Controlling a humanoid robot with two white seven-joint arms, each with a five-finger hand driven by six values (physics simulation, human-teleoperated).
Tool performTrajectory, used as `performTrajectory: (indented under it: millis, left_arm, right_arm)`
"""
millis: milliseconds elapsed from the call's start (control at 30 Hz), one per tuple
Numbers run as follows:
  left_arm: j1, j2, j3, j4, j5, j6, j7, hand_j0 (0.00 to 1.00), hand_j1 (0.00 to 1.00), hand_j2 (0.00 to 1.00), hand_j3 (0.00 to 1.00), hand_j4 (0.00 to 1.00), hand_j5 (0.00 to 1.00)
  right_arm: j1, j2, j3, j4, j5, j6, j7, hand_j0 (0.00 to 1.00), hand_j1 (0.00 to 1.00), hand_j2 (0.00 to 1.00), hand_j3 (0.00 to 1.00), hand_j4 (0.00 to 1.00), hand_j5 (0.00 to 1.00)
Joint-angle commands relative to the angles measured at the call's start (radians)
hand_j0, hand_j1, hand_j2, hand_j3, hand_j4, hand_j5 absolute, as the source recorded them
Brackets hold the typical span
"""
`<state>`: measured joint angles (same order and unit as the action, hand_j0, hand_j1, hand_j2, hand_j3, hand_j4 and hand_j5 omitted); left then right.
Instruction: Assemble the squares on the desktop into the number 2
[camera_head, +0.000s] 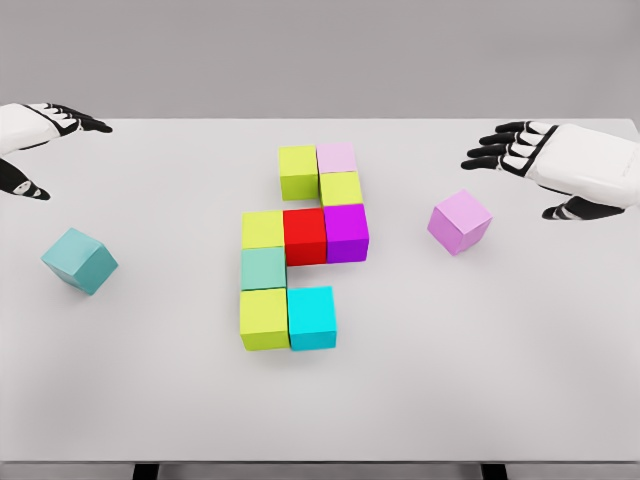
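Note:
Several coloured cubes stand joined in the middle of the white table (480, 380): a lime cube (298, 171) and a pale pink cube (337, 157) on top, a lime cube (341, 188) below, then a lime cube (263, 229), a red cube (305, 236) and a purple cube (346, 231) in a row, a teal-green cube (264, 267), and a lime cube (264, 318) with a cyan cube (312, 317) at the bottom. A loose teal cube (80, 260) lies at the left, a loose violet cube (460, 222) at the right. My left hand (45, 135) hovers open at the far left. My right hand (520, 160) hovers open above and right of the violet cube.
The table's front edge runs along the bottom of the view, with dark legs below it. A grey wall stands behind the table's far edge.

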<state>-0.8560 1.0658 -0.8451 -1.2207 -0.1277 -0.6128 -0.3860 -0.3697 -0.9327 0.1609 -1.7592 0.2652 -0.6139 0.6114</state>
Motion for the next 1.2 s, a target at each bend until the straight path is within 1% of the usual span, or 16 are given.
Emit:
performTrajectory:
  millis: [0, 67, 133, 167, 200, 267, 333, 367, 467, 567, 633, 767, 867, 1000, 1100, 1167]
  left_arm:
    - [0.0, 0.002, 0.001, 0.006, 0.007, 0.002, -0.001, 1.0, 1.0, 1.0, 1.0, 1.0, 1.0]
    - [0.0, 0.008, 0.0, 0.006, 0.016, 0.002, -0.005, 1.0, 1.0, 1.0, 1.0, 1.0, 1.0]
    - [-0.002, 0.029, -0.04, 0.004, 0.06, 0.002, -0.005, 1.0, 1.0, 1.0, 1.0, 1.0, 1.0]
    - [-0.012, 0.074, -0.1, -0.002, 0.141, 0.002, -0.01, 1.0, 1.0, 1.0, 1.0, 1.0, 1.0]
    - [-0.029, 0.1, -0.144, -0.003, 0.187, 0.002, -0.043, 1.0, 1.0, 1.0, 1.0, 1.0, 1.0]
    - [-0.029, 0.112, -0.184, -0.005, 0.235, 0.002, -0.125, 1.0, 1.0, 1.0, 1.0, 1.0, 1.0]
    - [-0.029, 0.129, -0.281, -0.028, 0.322, 0.002, -0.152, 1.0, 1.0, 1.0, 1.0, 1.0, 1.0]
    - [-0.029, 0.146, -0.308, -0.052, 0.338, 0.002, -0.16, 1.0, 1.0, 1.0, 1.0, 1.0, 1.0]
    - [-0.031, 0.138, -0.308, -0.066, 0.332, 0.002, -0.169, 1.0, 1.0, 1.0, 1.0, 1.0, 1.0]
    - [-0.031, 0.137, -0.307, -0.065, 0.332, 0.002, -0.169, 1.0, 1.0, 1.0, 1.0, 1.0, 1.0]
    - [-0.031, 0.137, -0.305, -0.063, 0.332, 0.002, -0.166, 1.0, 1.0, 1.0, 1.0, 1.0, 1.0]
    - [-0.029, 0.137, -0.304, -0.056, 0.33, 0.002, -0.163, 1.0, 1.0, 1.0, 1.0, 1.0, 1.0]
    - [-0.026, 0.126, -0.304, -0.053, 0.326, 0.002, -0.162, 1.0, 1.0, 1.0, 1.0, 1.0, 1.0]
    - [-0.025, 0.099, -0.304, -0.034, 0.315, 0.002, -0.162, 1.0, 1.0, 1.0, 1.0, 1.0, 1.0]
    - [-0.021, 0.08, -0.304, -0.005, 0.313, 0.002, -0.162, 1.0, 1.0, 1.0, 1.0, 1.0, 1.0]
    - [-0.017, 0.071, -0.304, 0.015, 0.31, 0.002, -0.16, 1.0, 1.0, 1.0, 1.0, 1.0, 1.0]
  right_arm:
    - [0.0, -0.001, 0.0, 0.0, -0.006, 0.003, -0.001, 1.0, 1.0, 1.0, 1.0, 1.0, 1.0]
    - [-0.006, -0.005, 0.0, 0.0, -0.009, 0.003, -0.001, 1.0, 1.0, 1.0, 1.0, 1.0, 1.0]
    - [-0.014, -0.011, 0.003, 0.0, -0.012, 0.003, -0.001, 1.0, 1.0, 1.0, 1.0, 1.0, 1.0]
    - [-0.014, -0.012, 0.008, 0.003, -0.014, 0.003, -0.001, 1.0, 1.0, 1.0, 1.0, 1.0, 1.0]
    - [-0.014, -0.02, 0.009, 0.014, -0.014, 0.003, -0.001, 1.0, 1.0, 1.0, 1.0, 1.0, 1.0]
    - [-0.015, -0.02, 0.086, 0.01, -0.012, 0.003, -0.001, 1.0, 1.0, 1.0, 1.0, 1.0, 1.0]
    - [-0.031, -0.018, 0.132, 0.003, -0.011, 0.003, -0.001, 1.0, 1.0, 1.0, 1.0, 1.0, 1.0]
    - [-0.04, -0.017, 0.146, 0.003, -0.011, 0.003, -0.001, 1.0, 1.0, 1.0, 1.0, 1.0, 1.0]
    - [-0.06, -0.008, 0.187, 0.004, -0.012, 0.003, -0.001, 1.0, 1.0, 1.0, 1.0, 1.0, 1.0]
    - [-0.077, 0.008, 0.201, 0.01, -0.012, 0.003, -0.001, 1.0, 1.0, 1.0, 1.0, 1.0, 1.0]
    - [-0.118, 0.031, 0.253, 0.024, -0.011, 0.074, -0.001, 1.0, 1.0, 1.0, 1.0, 1.0, 1.0]
    - [-0.175, 0.068, 0.308, 0.089, -0.006, 0.106, -0.001, 1.0, 1.0, 1.0, 1.0, 1.0, 1.0]
    - [-0.192, 0.086, 0.321, 0.147, -0.004, 0.105, -0.001, 1.0, 1.0, 1.0, 1.0, 1.0, 1.0]
    - [-0.187, 0.086, 0.325, 0.149, 0.023, 0.056, -0.001, 1.0, 1.0, 1.0, 1.0, 1.0, 1.0]
    - [-0.193, 0.092, 0.325, 0.147, 0.031, 0.06, -0.001, 1.0, 1.0, 1.0, 1.0, 1.0, 1.0]
    - [-0.19, 0.091, 0.324, 0.141, 0.034, 0.039, -0.001, 1.0, 1.0, 1.0, 1.0, 1.0, 1.0]
